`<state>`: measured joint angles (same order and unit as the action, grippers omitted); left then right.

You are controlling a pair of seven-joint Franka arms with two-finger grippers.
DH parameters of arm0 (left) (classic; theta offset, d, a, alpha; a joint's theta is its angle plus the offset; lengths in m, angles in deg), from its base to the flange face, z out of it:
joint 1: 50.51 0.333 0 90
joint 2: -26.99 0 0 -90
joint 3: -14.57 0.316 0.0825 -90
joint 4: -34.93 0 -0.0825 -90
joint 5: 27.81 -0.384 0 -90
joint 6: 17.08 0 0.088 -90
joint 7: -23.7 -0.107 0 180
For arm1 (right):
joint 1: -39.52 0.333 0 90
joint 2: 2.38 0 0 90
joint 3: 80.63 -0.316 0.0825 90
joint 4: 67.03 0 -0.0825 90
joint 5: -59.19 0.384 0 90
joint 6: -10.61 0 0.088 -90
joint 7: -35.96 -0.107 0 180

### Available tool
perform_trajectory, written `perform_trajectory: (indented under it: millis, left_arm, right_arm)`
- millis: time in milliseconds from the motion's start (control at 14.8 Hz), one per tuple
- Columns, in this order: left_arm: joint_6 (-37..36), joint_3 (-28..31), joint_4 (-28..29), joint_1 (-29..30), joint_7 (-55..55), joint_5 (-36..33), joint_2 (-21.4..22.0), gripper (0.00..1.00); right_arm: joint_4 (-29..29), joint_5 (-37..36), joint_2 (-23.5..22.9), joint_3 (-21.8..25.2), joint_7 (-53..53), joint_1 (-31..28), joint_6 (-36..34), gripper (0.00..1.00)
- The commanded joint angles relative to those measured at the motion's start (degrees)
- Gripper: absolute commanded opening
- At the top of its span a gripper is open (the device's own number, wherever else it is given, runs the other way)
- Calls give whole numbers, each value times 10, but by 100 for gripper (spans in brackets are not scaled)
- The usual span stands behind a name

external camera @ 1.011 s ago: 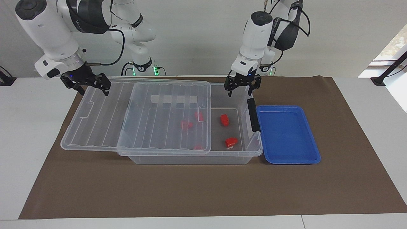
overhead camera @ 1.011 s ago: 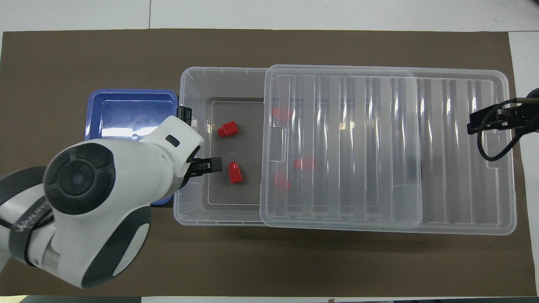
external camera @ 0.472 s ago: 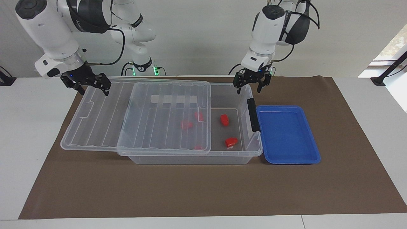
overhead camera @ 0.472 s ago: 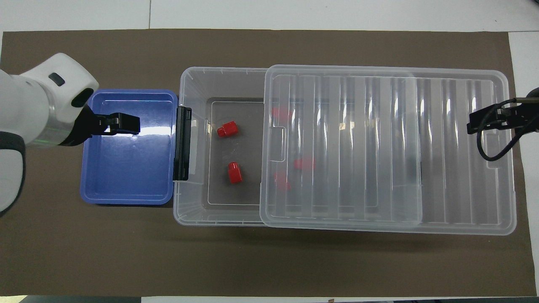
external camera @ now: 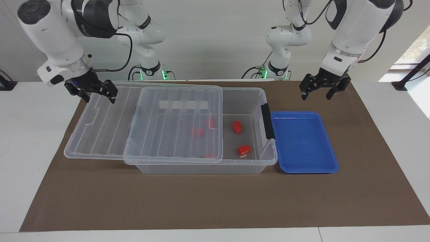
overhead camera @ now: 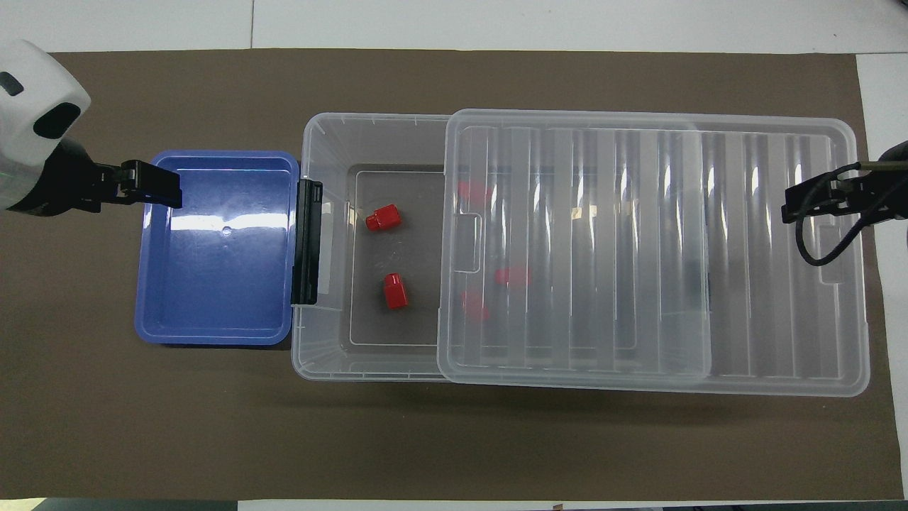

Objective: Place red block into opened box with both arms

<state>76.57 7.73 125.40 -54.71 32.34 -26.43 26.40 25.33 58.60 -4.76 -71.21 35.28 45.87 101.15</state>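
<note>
The clear box (external camera: 201,168) (overhead camera: 326,142) stands mid-mat. Its ribbed lid (external camera: 107,134) (overhead camera: 780,319) is slid toward the right arm's end, leaving the end by the black clip handle (external camera: 266,121) (overhead camera: 308,241) uncovered. Two red blocks (external camera: 237,126) (overhead camera: 383,217) lie on the uncovered floor. More red blocks (external camera: 197,131) (overhead camera: 512,276) show dimly through the lid. My left gripper (external camera: 317,90) (overhead camera: 152,193) hangs open and empty over the blue tray's outer edge. My right gripper (external camera: 98,91) (overhead camera: 816,202) is open over the lid's outer end, holding nothing.
A shallow blue tray (external camera: 332,161) (overhead camera: 213,335) sits against the box's handle end, toward the left arm's end of the table. A brown mat (external camera: 215,201) (overhead camera: 454,440) covers the work area, with white table around it.
My left gripper has swung from over the box's uncovered end out past the blue tray toward its own end of the table. The right gripper, lid and blocks have not moved.
</note>
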Motion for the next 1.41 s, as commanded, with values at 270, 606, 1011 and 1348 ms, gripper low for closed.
perform_trajectory:
  millis: [270,606,1011,1348]
  left_arm:
    - [-19,1,15,13,-14,7,23,100]
    - [-32,2,22,29,-34,6,28,100]
    - [-31,2,24,31,-45,6,30,100]
    - [-30,2,24,31,-46,6,30,100]
  right_arm:
    - [-8,-2,-3,5,28,-12,16,85]
    - [20,7,-4,4,147,-117,47,0]
    - [73,0,-8,5,160,-156,119,0]
    - [76,-2,-28,6,233,-185,149,0]
